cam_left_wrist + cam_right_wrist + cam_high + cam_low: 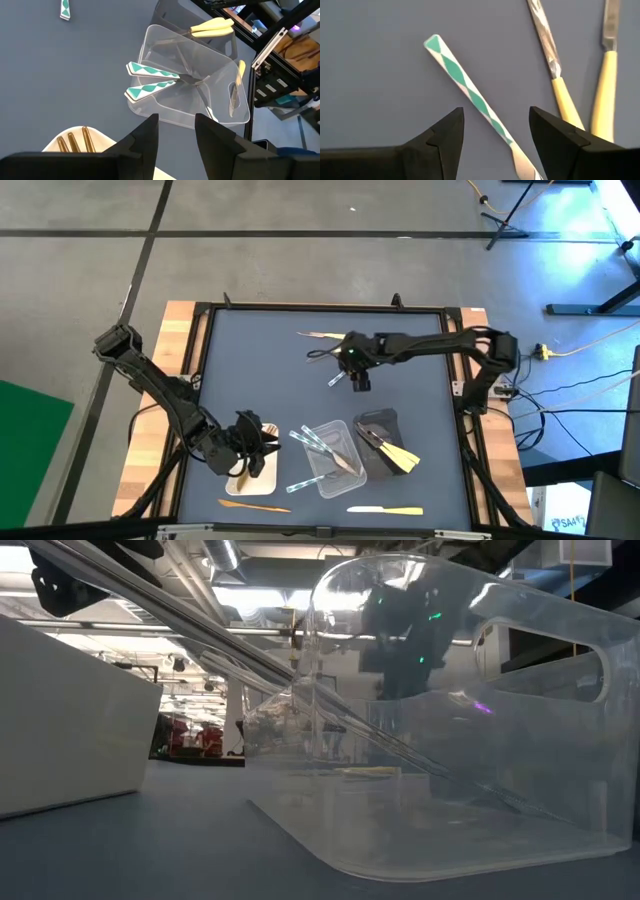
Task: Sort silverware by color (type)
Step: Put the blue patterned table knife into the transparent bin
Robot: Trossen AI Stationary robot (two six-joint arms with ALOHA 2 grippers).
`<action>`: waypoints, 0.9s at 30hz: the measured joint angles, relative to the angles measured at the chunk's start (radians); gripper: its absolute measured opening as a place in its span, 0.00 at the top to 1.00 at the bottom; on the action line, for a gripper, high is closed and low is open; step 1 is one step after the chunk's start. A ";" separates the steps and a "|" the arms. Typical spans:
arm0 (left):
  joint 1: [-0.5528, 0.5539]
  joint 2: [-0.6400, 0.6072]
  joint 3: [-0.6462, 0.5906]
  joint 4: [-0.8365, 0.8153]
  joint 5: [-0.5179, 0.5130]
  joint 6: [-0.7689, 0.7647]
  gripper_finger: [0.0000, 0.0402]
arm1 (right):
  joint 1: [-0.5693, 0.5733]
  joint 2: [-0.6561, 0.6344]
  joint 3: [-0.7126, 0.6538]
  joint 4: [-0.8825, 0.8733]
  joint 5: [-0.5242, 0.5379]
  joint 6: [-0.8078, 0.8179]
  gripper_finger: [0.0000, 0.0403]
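My right gripper (349, 366) (495, 135) hangs open above a green-and-white-handled utensil (470, 95) (338, 378) that lies flat on the grey mat, touching nothing. Two yellow-handled utensils (585, 100) (320, 336) lie beside it. My left gripper (258, 442) (175, 135) stands open and empty over the white tray (262, 472), which holds brown wooden utensils (75, 142). The clear tray (195, 85) (330, 455) holds green-and-white-handled utensils (150, 80), their handles sticking out over its rim. Yellow-handled pieces (212, 27) (400, 458) rest on the black tray (378, 430).
A wooden utensil (250, 505) and a pale yellow-handled one (385, 510) lie loose on the mat by the near edge. In the low view the clear tray's wall (450, 740) fills the front, with the white tray (70, 730) beside it. Bare mat lies at the far left.
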 joint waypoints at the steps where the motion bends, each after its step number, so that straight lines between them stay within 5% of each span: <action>1: 0.000 0.000 0.000 0.000 0.000 0.000 0.70 | -0.005 0.016 0.000 0.009 0.000 -0.004 0.48; 18: 0.000 0.000 0.000 0.000 -0.001 0.000 0.70 | -0.004 0.147 0.006 0.057 -0.088 -0.043 0.48; 27: 0.000 0.000 0.000 0.000 -0.006 0.000 0.70 | -0.004 0.149 0.004 0.051 -0.109 -0.045 0.67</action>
